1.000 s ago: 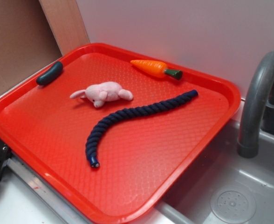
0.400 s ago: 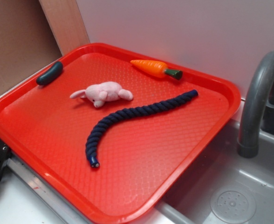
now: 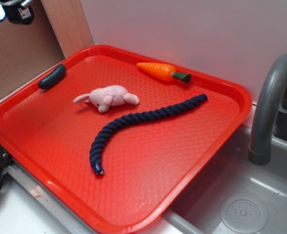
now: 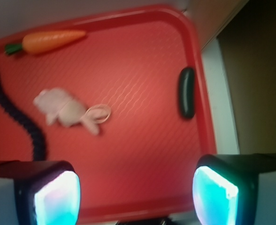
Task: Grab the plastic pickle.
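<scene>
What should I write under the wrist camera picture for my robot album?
Open hand high above red tray, with the plastic pickle lying untouched by its edge.

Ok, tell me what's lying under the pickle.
The plastic pickle rests on the red tray, against its raised rim. The tray surface directly beneath is covered, so nothing else is visible.

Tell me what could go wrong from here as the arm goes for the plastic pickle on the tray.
1. The plastic pickle lies right against the red tray rim, so one finger may land on the raised rim and miss.
2. The open end effector sits high and far off, leaving a long descent to misalign.
3. The pickle looks smooth and rounded, so it may squirt out when squeezed.
</scene>
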You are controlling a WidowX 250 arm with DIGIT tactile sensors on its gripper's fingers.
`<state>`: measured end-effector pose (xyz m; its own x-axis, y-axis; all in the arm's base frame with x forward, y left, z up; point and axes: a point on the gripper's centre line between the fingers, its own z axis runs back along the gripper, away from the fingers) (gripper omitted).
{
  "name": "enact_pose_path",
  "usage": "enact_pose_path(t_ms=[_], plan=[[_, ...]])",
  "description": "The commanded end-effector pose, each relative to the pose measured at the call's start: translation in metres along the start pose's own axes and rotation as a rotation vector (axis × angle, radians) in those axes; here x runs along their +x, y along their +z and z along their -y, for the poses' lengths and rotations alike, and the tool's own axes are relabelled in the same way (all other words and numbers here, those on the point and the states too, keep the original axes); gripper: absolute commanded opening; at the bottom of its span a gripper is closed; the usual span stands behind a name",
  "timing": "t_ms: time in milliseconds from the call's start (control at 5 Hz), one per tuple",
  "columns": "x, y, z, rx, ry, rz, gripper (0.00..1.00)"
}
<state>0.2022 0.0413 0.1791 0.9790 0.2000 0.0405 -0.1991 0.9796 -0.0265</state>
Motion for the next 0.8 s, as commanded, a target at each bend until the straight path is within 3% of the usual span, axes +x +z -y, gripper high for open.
enact_pose_path(t_ms=[0,200,400,600], plan=[[0.03,-0.063,-0.067,0.063,-0.031,0.01,1.0],[0.043,-0.089,-0.08,0.097,-0.039,-0.015,1.0],[0.05,-0.112,-0.072,0.139,-0.091,-0.032,1.0],[0.052,-0.127,-0.058,0.128,-0.144,-0.044,1.0]])
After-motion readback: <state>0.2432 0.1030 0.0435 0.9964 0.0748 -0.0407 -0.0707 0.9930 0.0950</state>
